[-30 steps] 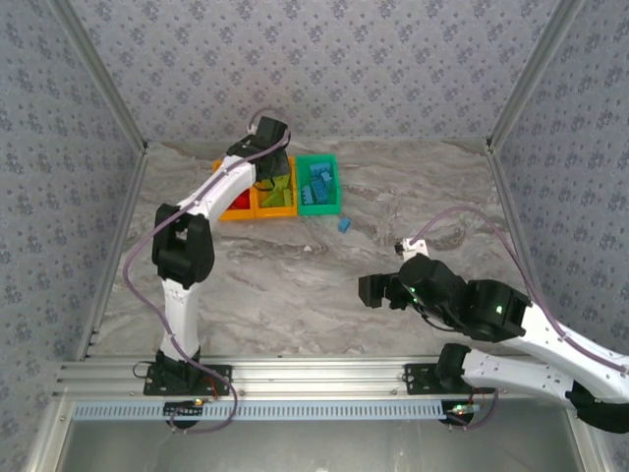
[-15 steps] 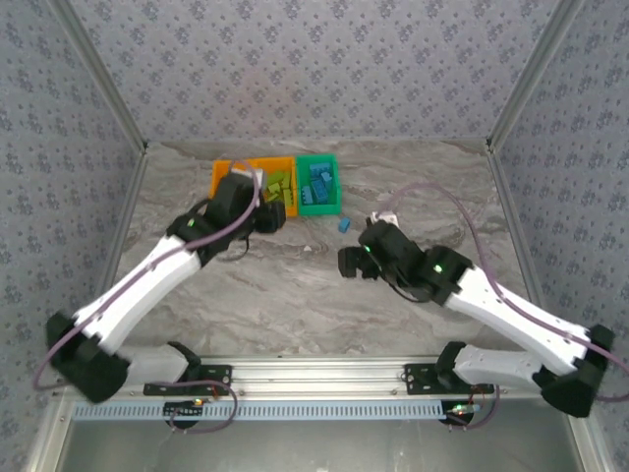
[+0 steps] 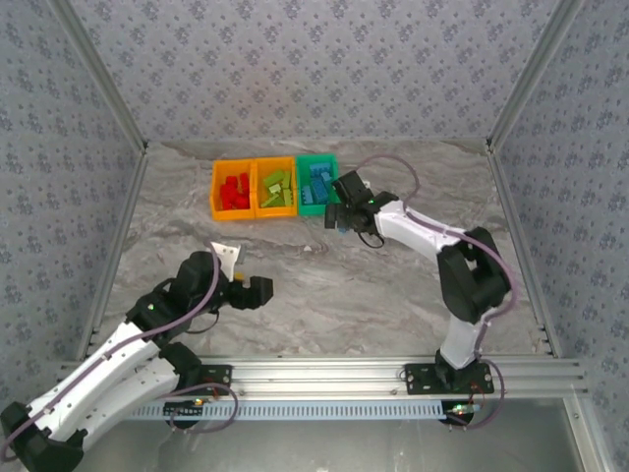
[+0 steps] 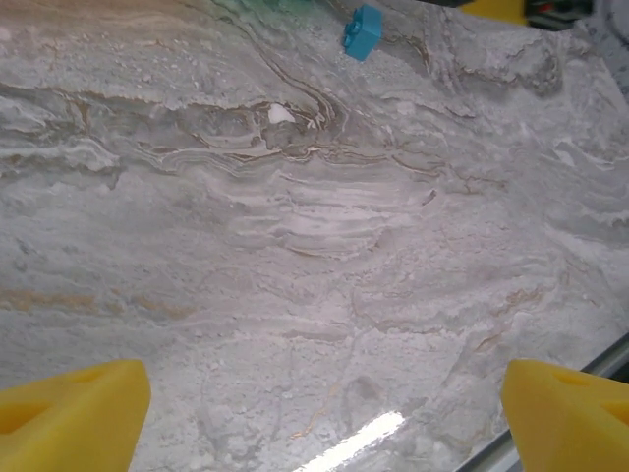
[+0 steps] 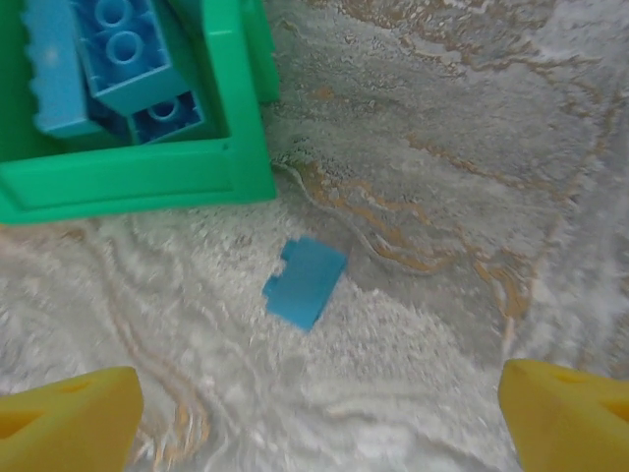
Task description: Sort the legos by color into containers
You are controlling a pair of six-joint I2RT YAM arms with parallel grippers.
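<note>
Marbled grey desk (image 3: 334,295), matte and grainy, veined with brown and white streaks. Around it, walls (image 3: 324,69) papered in a small repeating floral print, and a ribbed aluminium rail (image 3: 324,374) along the near edge.

At the far side, three smooth, open-topped rectangular plastic bins side by side in a row: left orange bin (image 3: 215,192) with glossy red bricks (image 3: 234,193), middle orange bin (image 3: 275,211) with lime bricks (image 3: 277,185), green bin (image 3: 317,157) at the right end with studded light blue bricks (image 3: 316,183) piled at angles.

On the bare stone just beside the green bin's near right corner, apart from its rounded lip, one loose blue brick (image 5: 305,282): small, boxy, a plain flat face up toward the right wrist camera, a little notch along one edge.

Right hand (image 3: 337,218) above that brick, spread wide, gripping nothing; soft-looking yellow wedge fingertips (image 5: 69,413) at either lower corner of its wrist view, well clear of the brick between them.

Left hand (image 3: 260,290) well above the near left part of the desk, well apart from the bins, likewise spread wide and empty; same yellow wedge fingertips (image 4: 570,413) over bare marble, with the loose blue brick far off at the top of that view.
</note>
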